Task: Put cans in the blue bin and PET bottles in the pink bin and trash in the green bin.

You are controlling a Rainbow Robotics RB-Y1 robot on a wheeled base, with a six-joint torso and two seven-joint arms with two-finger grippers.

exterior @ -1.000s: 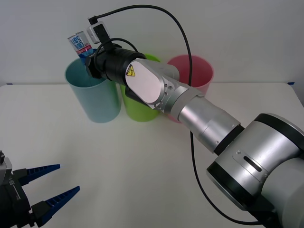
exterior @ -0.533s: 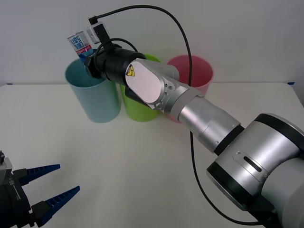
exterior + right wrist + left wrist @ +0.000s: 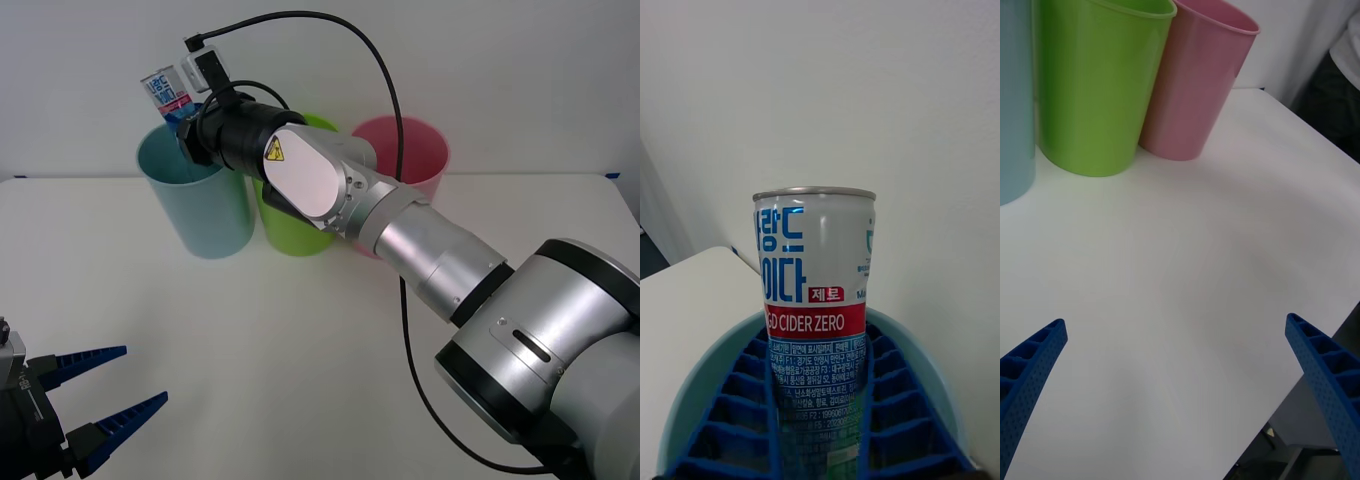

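Right gripper is releasing the can above the blue bin at ten o'clock; left gripper spread wide at seven o'clock

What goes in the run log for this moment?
right pincer: opening around cider can, above blue bin | left pincer: open, idle near table edge | can not yet dropped

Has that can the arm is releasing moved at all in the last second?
No. The can sits at the same spot above the blue bin rim.
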